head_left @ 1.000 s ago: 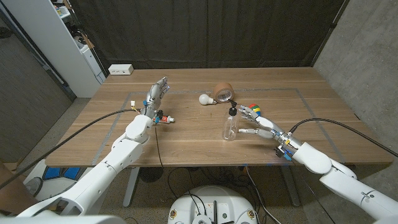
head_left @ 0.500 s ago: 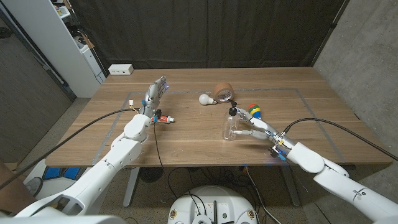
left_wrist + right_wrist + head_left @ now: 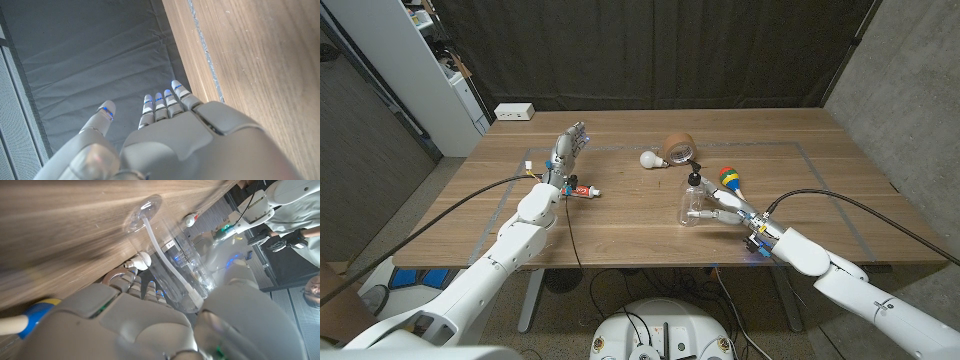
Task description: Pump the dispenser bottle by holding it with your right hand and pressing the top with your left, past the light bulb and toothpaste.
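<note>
— Where's the bottle (image 3: 691, 203) sitting on your screen?

— Upright on the wooden table (image 3: 620, 225), right of the middle, clear body with a black pump top. My right hand (image 3: 725, 212) has reached it: in the head view the fingers lie against its side, and in the right wrist view the clear bottle with its inner tube (image 3: 167, 262) runs between the thumb and the fingers (image 3: 142, 287).

— So it's gripped?

— Not yet, the hand is still open around the bottle; I wouldn't call it a grasp.

— And the left hand (image 3: 570, 148)?

— Well apart from the bottle, out over the far left part of the table, fingers straight and spread, holding nothing. The left wrist view shows those fingers (image 3: 167, 102) reaching toward a dark curtain past the table edge.

— What else is around?

— The toothpaste (image 3: 582, 191) lies beside my left forearm. The light bulb (image 3: 649, 160) lies beyond the bottle, next to a roll of brown tape (image 3: 678, 148). A colourful toy (image 3: 730, 180) sits just right of the bottle, near my right hand.
</note>
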`<act>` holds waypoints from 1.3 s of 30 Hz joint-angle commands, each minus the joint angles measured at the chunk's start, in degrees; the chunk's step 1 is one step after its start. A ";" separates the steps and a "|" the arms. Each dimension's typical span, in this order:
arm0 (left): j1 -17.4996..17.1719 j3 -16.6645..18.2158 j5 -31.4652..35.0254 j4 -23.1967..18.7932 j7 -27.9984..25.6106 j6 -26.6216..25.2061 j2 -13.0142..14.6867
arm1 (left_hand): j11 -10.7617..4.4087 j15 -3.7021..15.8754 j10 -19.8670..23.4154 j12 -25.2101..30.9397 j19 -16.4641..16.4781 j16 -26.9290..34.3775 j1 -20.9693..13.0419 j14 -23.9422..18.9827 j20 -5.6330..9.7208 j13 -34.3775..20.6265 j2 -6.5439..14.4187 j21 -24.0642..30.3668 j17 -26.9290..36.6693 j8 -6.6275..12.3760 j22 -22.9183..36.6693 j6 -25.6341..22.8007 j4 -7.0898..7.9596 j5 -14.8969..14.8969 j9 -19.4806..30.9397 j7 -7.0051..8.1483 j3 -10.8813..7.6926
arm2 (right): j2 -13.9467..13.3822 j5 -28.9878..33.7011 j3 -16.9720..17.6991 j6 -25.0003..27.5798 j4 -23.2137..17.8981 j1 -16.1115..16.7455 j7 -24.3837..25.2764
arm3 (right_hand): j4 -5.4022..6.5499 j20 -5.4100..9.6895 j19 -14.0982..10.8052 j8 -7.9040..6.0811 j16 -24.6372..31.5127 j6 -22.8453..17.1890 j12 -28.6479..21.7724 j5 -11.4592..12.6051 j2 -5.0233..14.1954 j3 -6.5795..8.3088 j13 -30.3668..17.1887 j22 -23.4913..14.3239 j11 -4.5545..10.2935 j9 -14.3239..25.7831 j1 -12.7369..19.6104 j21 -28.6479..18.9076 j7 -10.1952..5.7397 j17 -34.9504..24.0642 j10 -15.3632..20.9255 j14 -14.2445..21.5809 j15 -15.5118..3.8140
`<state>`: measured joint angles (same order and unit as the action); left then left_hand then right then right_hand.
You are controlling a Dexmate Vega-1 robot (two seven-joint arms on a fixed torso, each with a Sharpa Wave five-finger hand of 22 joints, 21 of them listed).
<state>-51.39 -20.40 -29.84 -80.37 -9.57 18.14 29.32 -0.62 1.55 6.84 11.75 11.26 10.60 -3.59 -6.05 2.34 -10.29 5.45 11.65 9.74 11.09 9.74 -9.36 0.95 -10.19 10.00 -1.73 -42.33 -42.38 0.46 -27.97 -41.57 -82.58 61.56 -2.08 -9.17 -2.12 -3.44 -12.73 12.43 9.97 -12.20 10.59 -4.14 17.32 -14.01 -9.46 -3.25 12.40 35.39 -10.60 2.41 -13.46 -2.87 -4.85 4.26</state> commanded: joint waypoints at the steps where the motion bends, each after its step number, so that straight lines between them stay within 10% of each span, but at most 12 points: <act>1: 0.19 -0.02 -0.50 0.66 0.59 0.24 -0.08 | -0.12 -0.22 0.51 0.40 0.45 0.34 0.64 -0.65 1.13 -0.06 4.46 0.28 0.13 0.12 0.12 -0.56 0.45 -0.12 0.14 -0.19 -0.08 | 2.57 1.10 -1.13 -1.77 3.01 -1.55 2.49 | -0.33 0.44 -1.37 -0.70 0.79 2.44 -0.73 -0.06 0.28 0.97 -0.51 -0.30 -0.01 0.30 1.61 -0.59 0.55 -0.30 1.19 1.18 -0.23; 19: 0.38 0.02 -0.95 1.26 0.95 0.01 0.02 | -0.24 -0.34 1.32 0.42 1.20 0.39 0.83 -1.90 1.34 -0.07 4.31 0.33 0.05 0.11 0.12 -1.35 0.83 -0.15 0.16 -0.36 -0.40 | 5.63 1.29 -2.75 -3.75 6.72 -3.09 4.10 | -0.79 0.38 -4.62 -2.57 2.94 0.64 -2.73 -0.11 -0.21 2.06 -2.13 -0.27 1.12 1.06 5.08 -1.10 -0.15 -1.03 5.42 5.77 -1.80; 39: 0.52 -0.32 -0.63 0.98 0.59 -0.75 0.15 | 0.13 -0.47 2.05 0.37 1.98 0.24 0.97 -2.76 0.84 -0.08 4.13 0.37 -0.01 0.09 0.12 -2.08 1.10 -0.17 0.17 -0.66 -0.74 | 8.68 0.31 -2.66 -7.39 10.36 -3.18 6.36 | -0.41 2.08 -12.19 -9.04 7.01 -7.90 -7.79 0.34 0.07 3.37 -6.64 -0.34 3.43 3.04 9.94 -1.84 -1.99 -3.69 14.18 14.20 -5.63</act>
<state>-50.78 -20.47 -30.55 -79.04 -8.68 17.97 29.40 -0.52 1.04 8.38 11.72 12.69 10.60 -3.30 -8.20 2.34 -10.27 5.16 11.63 9.60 11.09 9.73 -10.90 1.83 -10.19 9.99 -2.28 -42.74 -35.22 1.57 -30.79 -47.08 -73.86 58.28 2.95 -9.66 -0.23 -14.61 -21.03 18.96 2.89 -19.48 10.60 -4.61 20.33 -20.14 -9.45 0.11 15.05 44.41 -11.98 0.48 -16.75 10.46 8.66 -1.25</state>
